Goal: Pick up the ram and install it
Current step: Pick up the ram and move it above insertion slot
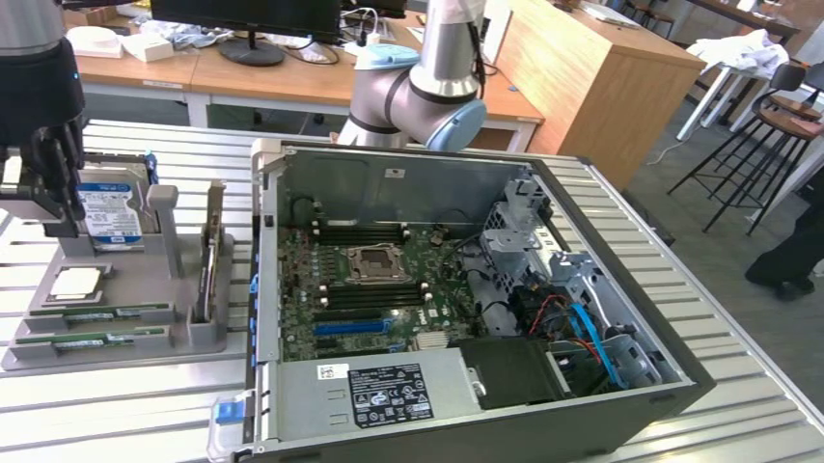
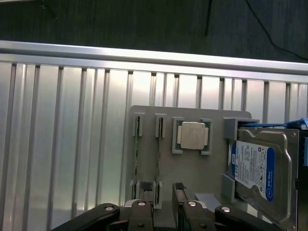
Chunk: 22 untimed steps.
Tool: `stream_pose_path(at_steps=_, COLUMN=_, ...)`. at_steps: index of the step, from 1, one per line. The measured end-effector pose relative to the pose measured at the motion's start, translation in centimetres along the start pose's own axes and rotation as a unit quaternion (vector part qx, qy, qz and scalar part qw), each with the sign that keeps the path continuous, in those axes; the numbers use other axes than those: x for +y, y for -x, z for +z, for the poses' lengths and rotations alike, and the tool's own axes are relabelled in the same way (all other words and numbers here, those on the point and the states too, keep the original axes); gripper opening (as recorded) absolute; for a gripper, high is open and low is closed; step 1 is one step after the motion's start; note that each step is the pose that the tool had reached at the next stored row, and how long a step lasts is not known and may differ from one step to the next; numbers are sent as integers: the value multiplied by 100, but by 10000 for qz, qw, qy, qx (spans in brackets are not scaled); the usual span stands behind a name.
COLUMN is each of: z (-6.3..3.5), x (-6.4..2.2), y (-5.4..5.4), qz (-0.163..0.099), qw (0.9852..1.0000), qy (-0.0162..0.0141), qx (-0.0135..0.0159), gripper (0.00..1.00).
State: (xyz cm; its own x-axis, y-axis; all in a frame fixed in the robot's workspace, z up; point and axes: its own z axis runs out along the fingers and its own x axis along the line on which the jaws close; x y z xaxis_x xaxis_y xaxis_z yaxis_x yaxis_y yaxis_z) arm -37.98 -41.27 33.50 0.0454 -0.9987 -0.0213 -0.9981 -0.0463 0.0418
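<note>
Claw [image 1: 52, 217] [image 2: 162, 195] hung partly open, nothing held, over gray tray [image 1: 191, 338]. Ram [image 1: 103, 313] [image 2: 159, 154] lay slotted in tray below claw, untouched, w/ twin stick [image 1: 96, 340] alongside, CPU [image 1: 75, 282] & HDD [image 1: 110, 214] close by. PC case [image 1: 580, 429] sat well off claw, toward the exterior view's right.

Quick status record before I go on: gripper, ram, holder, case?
gripper: open, above the grey holder, holding nothing
ram: one stick and its twin, side by side on edge in the holder's slots
also in holder: processor, hard drive
computer case: open, motherboard exposed, on the exterior view's right of the holder
task state: no ram picked up yet
</note>
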Motion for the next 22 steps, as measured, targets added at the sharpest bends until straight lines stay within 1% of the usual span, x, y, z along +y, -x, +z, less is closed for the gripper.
stream_pose_path(at_steps=22, z=289, x=-12, y=-6, qz=0, qw=10000, qy=0, qx=0, gripper=30)
